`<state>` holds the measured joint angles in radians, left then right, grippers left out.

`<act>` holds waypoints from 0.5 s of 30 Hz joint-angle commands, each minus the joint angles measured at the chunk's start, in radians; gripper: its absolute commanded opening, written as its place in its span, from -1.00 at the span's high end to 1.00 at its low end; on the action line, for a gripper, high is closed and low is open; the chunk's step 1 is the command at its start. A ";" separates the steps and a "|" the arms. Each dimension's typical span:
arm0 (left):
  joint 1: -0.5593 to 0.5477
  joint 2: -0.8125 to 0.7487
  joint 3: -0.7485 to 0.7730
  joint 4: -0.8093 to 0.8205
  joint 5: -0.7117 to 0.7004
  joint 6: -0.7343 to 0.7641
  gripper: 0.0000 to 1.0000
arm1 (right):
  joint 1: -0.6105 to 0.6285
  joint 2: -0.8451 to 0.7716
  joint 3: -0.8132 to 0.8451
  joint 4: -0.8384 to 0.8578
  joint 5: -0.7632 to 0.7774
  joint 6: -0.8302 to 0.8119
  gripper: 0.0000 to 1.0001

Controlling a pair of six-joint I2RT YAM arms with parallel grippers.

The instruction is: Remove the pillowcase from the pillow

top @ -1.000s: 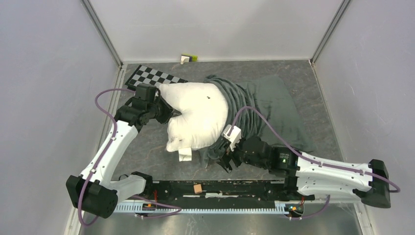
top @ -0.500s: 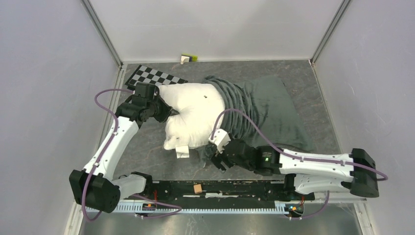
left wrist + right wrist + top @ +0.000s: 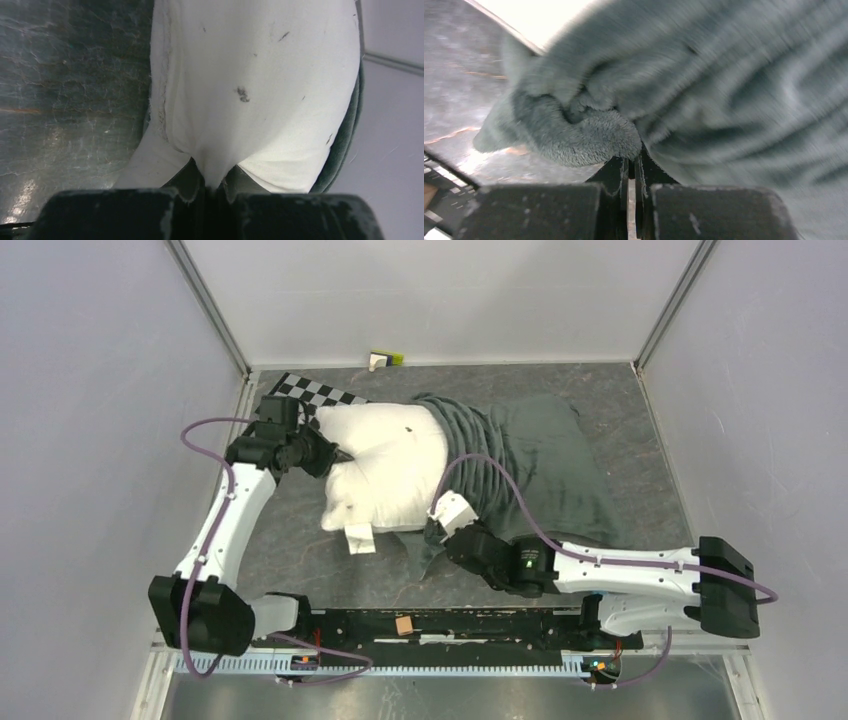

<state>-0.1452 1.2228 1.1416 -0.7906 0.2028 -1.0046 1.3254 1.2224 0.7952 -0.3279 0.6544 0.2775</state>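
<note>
The white pillow [image 3: 385,472] lies left of centre, its right end still inside the bunched dark grey pillowcase [image 3: 535,455], which shows only its plain grey side. My left gripper [image 3: 335,453] is shut on the pillow's left edge. In the left wrist view, white cloth [image 3: 250,75] is pinched between the fingertips of that gripper [image 3: 216,181]. My right gripper [image 3: 437,538] is at the pillowcase's near-left corner. In the right wrist view its jaws [image 3: 631,162] are shut with the fuzzy grey hem [image 3: 584,137] caught at their tips.
A flat checkerboard [image 3: 312,390] lies at the back left, partly under the left wrist. A small yellow-green and white object [image 3: 385,358] sits by the back wall. The pillow's white tag [image 3: 359,538] hangs at its near edge. Walls enclose three sides.
The right gripper moved down and shut on the pillowcase hem. The left gripper pulled the pillow left and farther back, and the cover came along.
</note>
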 commanded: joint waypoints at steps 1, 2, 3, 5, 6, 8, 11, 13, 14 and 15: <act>0.169 0.043 0.150 0.000 -0.025 0.034 0.95 | -0.120 -0.086 -0.106 -0.059 0.140 0.052 1.00; 0.207 0.053 0.161 -0.004 -0.018 0.037 0.95 | -0.183 -0.139 -0.156 -0.045 0.122 0.050 1.00; 0.230 0.062 0.167 -0.004 -0.012 0.038 0.95 | -0.241 -0.193 -0.206 -0.019 0.090 0.038 1.00; 0.271 0.078 0.169 -0.004 -0.008 0.040 0.95 | -0.387 -0.328 -0.282 0.017 0.066 0.022 1.00; 0.286 0.086 0.166 -0.005 -0.003 0.047 0.95 | -0.441 -0.379 -0.306 0.024 0.079 0.016 1.00; 0.323 0.102 0.153 -0.004 0.017 0.059 0.95 | -0.538 -0.475 -0.334 0.016 0.149 0.015 1.00; 0.354 0.108 0.124 0.002 0.026 0.076 0.95 | -0.595 -0.568 -0.350 0.042 0.192 0.022 1.00; 0.360 0.101 0.108 0.008 0.008 0.086 0.95 | -0.597 -0.593 -0.344 0.063 0.197 0.026 1.00; 0.360 0.095 0.101 0.012 0.006 0.091 0.95 | -0.597 -0.601 -0.335 0.079 0.181 0.018 1.00; 0.360 0.088 0.087 0.027 0.015 0.099 0.95 | -0.597 -0.608 -0.320 0.103 0.149 -0.004 1.00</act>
<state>0.1497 1.3384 1.2366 -0.8879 0.3416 -0.9676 0.7616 0.6498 0.4683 -0.2249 0.6727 0.3119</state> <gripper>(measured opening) 0.083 0.024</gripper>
